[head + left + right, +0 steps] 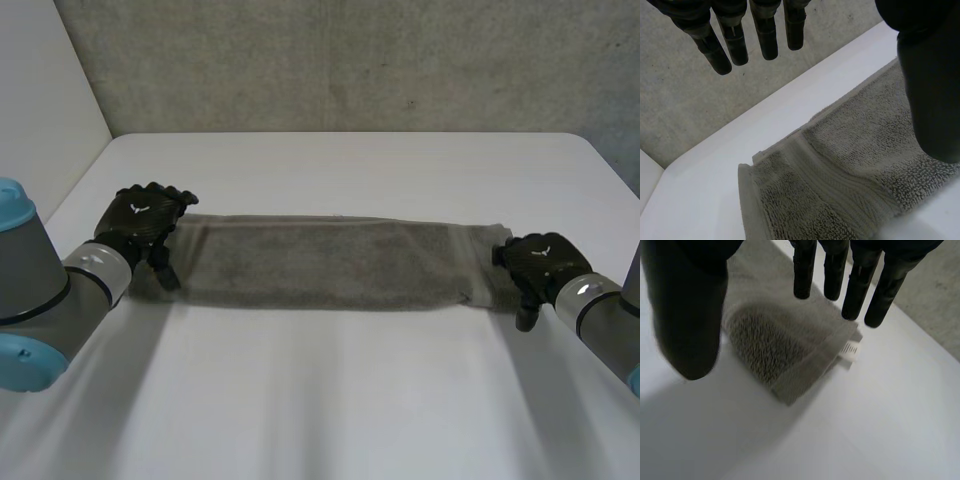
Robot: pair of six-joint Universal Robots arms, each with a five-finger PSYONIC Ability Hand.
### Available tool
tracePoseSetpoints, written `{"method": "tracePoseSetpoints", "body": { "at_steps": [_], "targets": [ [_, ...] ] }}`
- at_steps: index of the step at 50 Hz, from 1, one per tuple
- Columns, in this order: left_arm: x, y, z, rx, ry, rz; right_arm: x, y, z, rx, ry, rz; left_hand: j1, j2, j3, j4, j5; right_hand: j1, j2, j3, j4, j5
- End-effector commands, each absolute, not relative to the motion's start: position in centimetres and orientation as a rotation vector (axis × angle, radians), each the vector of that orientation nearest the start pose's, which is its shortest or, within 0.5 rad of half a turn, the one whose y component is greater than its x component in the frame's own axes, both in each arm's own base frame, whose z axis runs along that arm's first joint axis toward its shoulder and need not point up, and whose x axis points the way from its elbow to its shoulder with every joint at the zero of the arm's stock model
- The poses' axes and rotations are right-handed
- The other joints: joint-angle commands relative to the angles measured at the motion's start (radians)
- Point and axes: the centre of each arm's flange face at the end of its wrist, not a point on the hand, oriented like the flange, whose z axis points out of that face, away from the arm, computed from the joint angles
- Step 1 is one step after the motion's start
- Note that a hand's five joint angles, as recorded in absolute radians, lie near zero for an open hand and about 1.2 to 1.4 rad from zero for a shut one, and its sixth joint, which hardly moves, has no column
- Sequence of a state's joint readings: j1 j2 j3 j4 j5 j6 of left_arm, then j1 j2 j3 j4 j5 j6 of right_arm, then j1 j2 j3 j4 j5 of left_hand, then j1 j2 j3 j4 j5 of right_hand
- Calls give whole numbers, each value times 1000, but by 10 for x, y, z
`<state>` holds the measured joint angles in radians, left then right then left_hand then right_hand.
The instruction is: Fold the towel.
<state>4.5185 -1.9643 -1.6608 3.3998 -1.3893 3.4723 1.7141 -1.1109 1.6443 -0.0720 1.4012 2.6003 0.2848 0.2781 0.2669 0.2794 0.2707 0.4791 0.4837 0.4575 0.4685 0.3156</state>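
— So, where is the towel [330,262]?

— It lies flat across the middle of the white surface [350,400], a long, narrow grey strip running side to side. It looks already doubled lengthwise: the left wrist view shows layered edges at its end.

— Which step does that make this?

— By my reading, the one just before the next fold, which would bring one short end over to the other. Neither end is lifted yet. The next move calls for the right hand to come down and pinch its short end, layers together, so the strip does not slide or splay open.

— How are the hands placed?

— The left hand [145,222] is at the towel's left end and the right hand [540,262] at its right end. Each arm reaches in from its own side.

— And the fingers?

— Wide on both. The left hand's fingers [735,40] are straight and well apart from its thumb [930,90], over the end of the cloth, holding nothing. The right hand's fingers [857,295] are likewise straight and empty, over a corner that bears a small white label [851,349].
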Motion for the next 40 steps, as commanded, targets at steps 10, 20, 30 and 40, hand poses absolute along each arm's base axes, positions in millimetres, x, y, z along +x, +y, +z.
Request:
{"method": "tracePoseSetpoints", "body": {
  "at_steps": [10,20,30,40],
  "targets": [
    [-213,-316,172,821,2351,-2005,183,-337,130,-1021,2515,-1777,-33,-26,-15,-28,-194,917,913,939,928,906],
    [-213,-316,172,820,2350,-2004,156,-354,134,-1009,2584,-1824,-33,-26,-15,-28,-194,917,913,939,928,906],
    [-208,-315,179,798,2331,-2018,80,-393,156,-1119,2796,-1998,-36,-29,-18,-31,-196,917,913,939,928,906],
    [-209,-314,196,779,2288,-2079,97,-407,212,-1109,2732,-2314,-45,-38,-27,-39,-205,917,913,939,928,906]
  ]
}}
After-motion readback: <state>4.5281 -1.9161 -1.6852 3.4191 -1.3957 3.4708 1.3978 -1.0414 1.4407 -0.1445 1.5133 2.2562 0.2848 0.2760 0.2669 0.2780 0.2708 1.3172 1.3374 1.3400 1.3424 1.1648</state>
